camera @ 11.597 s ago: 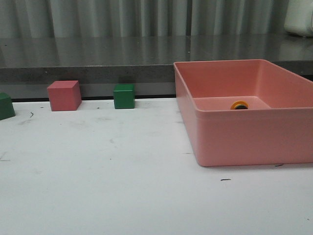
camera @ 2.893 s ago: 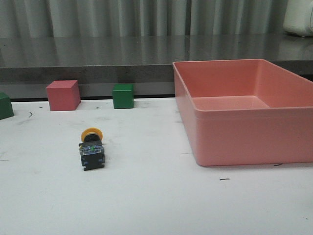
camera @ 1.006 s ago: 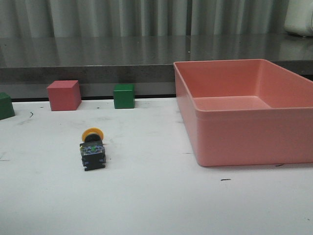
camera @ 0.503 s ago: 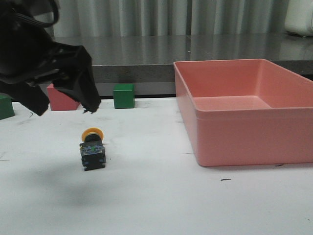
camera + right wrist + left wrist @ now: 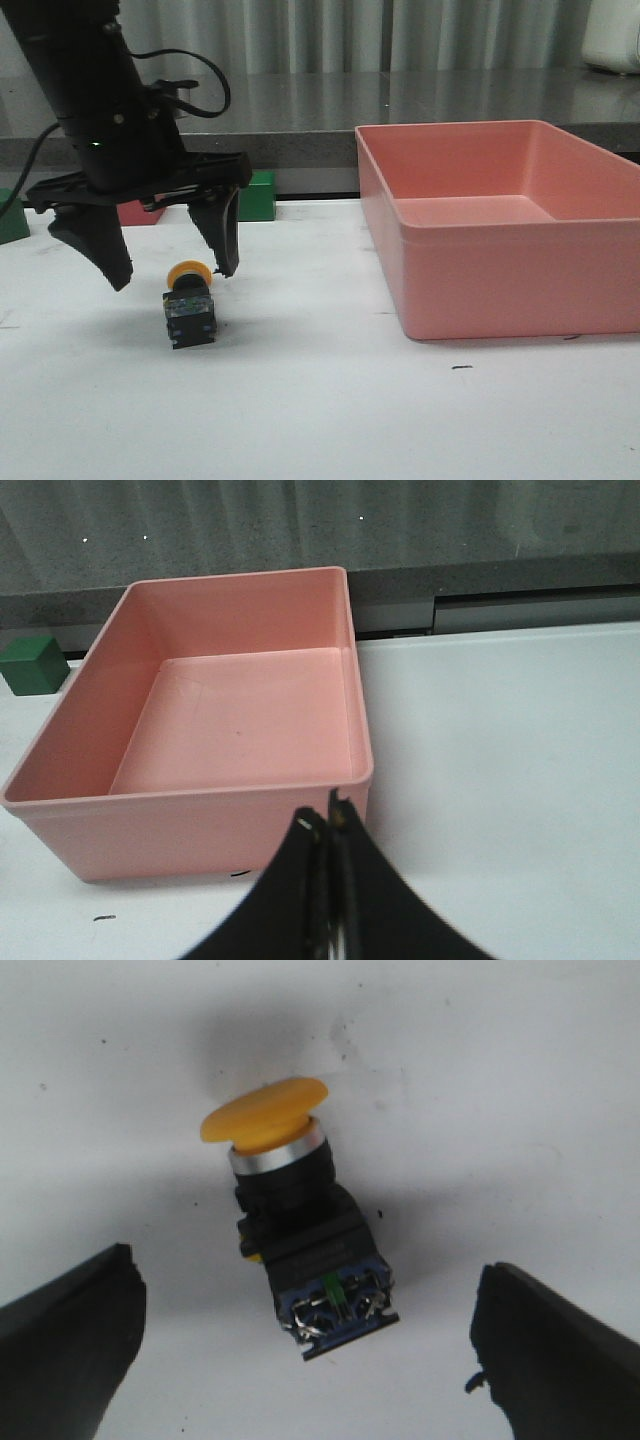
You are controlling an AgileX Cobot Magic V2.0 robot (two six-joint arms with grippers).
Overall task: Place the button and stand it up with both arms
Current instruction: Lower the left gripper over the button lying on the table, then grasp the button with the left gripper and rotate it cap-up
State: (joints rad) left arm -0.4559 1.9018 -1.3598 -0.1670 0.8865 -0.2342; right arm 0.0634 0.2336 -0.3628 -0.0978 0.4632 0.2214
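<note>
Lying on its side on the worktop [image 5: 300,400], the button [image 5: 188,305] points its yellow cap away from the robot. Risk: fingers closing on the rounded cap or off-centre could roll or skid it. Left end effector [image 5: 170,268] is spread wide, straddling it, touching nothing. Right end effector [image 5: 325,825] is pressed together, empty, near the pink bin [image 5: 60,770].

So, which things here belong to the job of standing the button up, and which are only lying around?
Belong to the job:
- button, lying on its side on the table
- left gripper, open, fingers either side of the button
- right gripper, shut, away near the bin

Only lying around:
- pink bin, nothing in it
- green cube
- pink cube, mostly hidden by the arm
</note>
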